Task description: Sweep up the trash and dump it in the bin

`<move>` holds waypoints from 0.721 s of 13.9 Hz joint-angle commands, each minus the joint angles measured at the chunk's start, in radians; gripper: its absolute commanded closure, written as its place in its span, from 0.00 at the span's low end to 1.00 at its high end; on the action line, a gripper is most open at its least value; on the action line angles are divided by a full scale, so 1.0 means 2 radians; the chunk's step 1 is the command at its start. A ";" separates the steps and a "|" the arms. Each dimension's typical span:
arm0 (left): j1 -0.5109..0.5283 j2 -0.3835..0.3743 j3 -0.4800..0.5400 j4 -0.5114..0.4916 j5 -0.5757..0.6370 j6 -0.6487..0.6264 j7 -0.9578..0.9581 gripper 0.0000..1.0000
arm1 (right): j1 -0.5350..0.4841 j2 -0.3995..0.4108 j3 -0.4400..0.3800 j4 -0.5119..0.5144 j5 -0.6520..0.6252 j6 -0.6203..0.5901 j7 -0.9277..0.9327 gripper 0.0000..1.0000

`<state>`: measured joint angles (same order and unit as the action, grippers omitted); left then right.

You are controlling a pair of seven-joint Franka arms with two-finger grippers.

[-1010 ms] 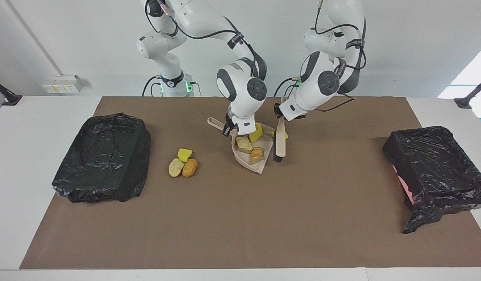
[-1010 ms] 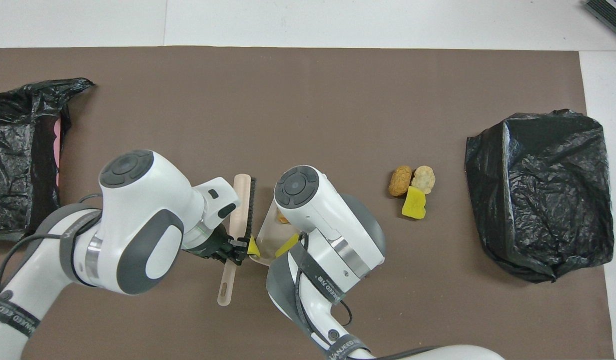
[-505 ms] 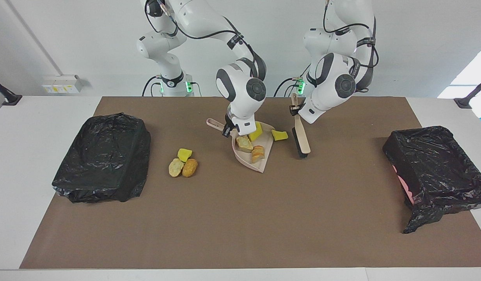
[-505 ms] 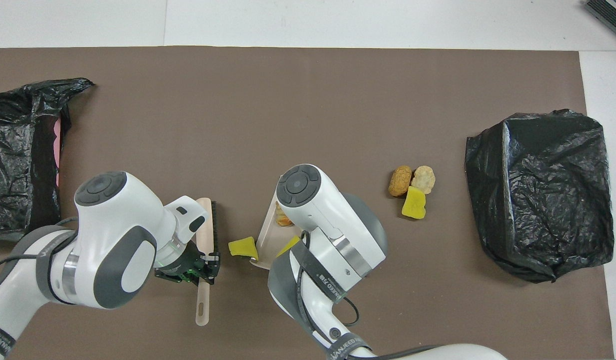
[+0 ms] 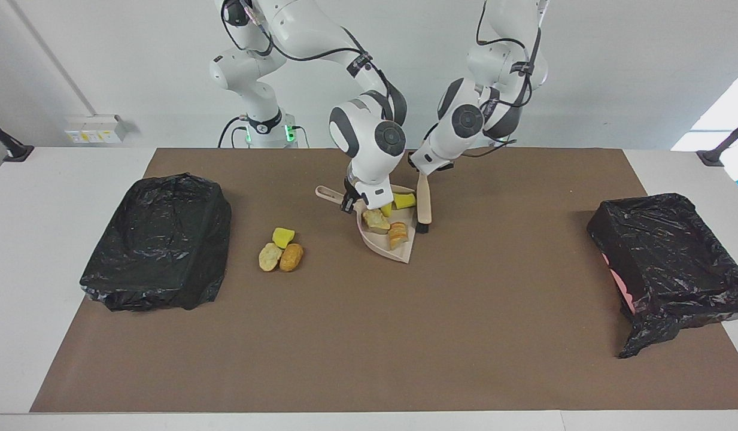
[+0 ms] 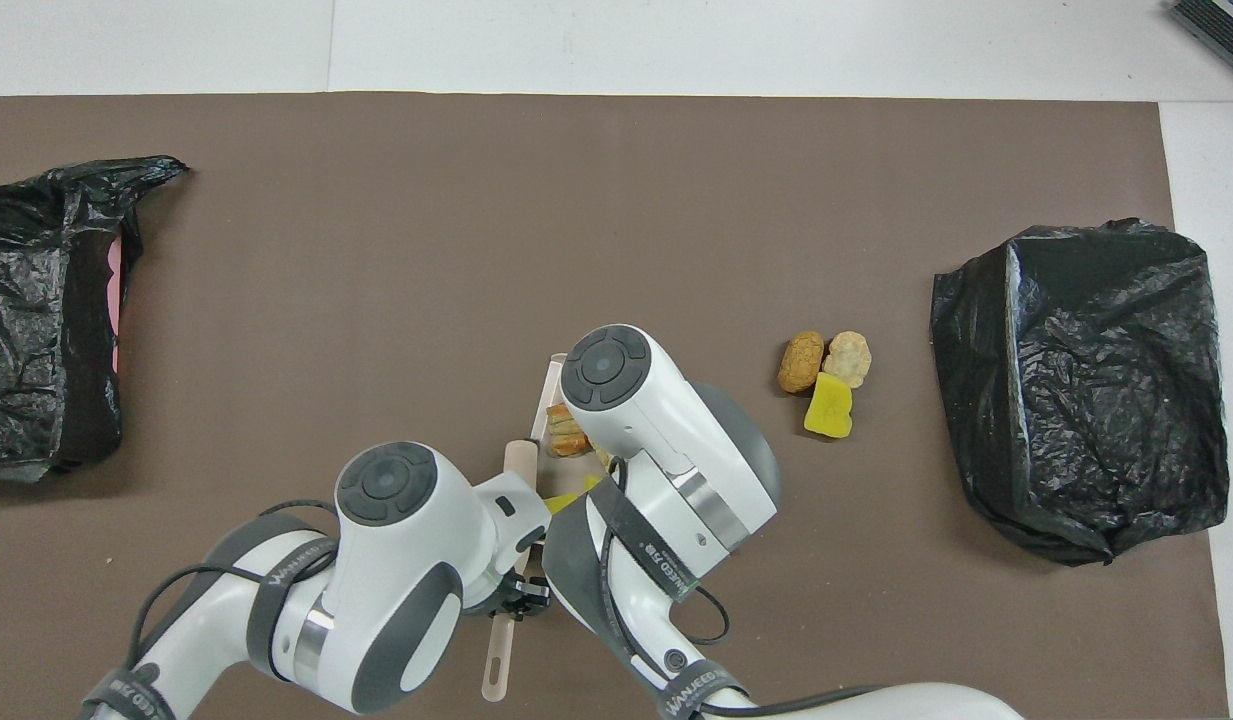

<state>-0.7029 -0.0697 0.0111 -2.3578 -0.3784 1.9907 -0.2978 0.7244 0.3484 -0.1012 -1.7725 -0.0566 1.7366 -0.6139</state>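
My right gripper (image 5: 348, 201) is shut on the handle of the beige dustpan (image 5: 395, 249), which rests on the brown mat. In the pan lie a tan chunk (image 5: 375, 221), a striped bread chunk (image 5: 397, 234) and two yellow wedges (image 5: 404, 200). My left gripper (image 5: 421, 175) is shut on the beige brush (image 5: 424, 206), whose bristles stand at the pan's open edge. Three more lumps of trash lie together on the mat toward the right arm's end: one yellow (image 5: 283, 237), one tan (image 5: 270, 256), one golden-brown (image 5: 291, 257). They also show in the overhead view (image 6: 828, 407).
A bin lined with a black bag (image 5: 159, 239) stands at the right arm's end of the mat. Another black-lined bin (image 5: 668, 257) stands at the left arm's end. In the overhead view both arms cover most of the dustpan (image 6: 554, 375).
My left gripper swung the brush out toward the left arm's end, then back against the dustpan. The yellow wedge that lay beside the pan now lies in it.
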 commanded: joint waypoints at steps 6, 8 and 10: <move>0.080 0.003 0.014 0.003 0.002 -0.007 0.021 1.00 | -0.006 -0.012 0.004 -0.012 0.007 0.009 -0.004 1.00; 0.107 0.017 0.014 0.024 0.022 -0.021 0.020 1.00 | -0.006 -0.012 0.004 -0.010 0.007 0.002 0.014 1.00; 0.114 0.017 0.014 0.026 0.022 -0.027 0.012 1.00 | -0.007 -0.021 0.004 -0.009 0.007 0.002 0.041 1.00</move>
<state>-0.4905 -0.0501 0.0480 -2.3377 -0.3518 1.9708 -0.2595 0.7246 0.3471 -0.1017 -1.7728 -0.0560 1.7418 -0.5768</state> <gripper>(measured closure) 0.744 0.687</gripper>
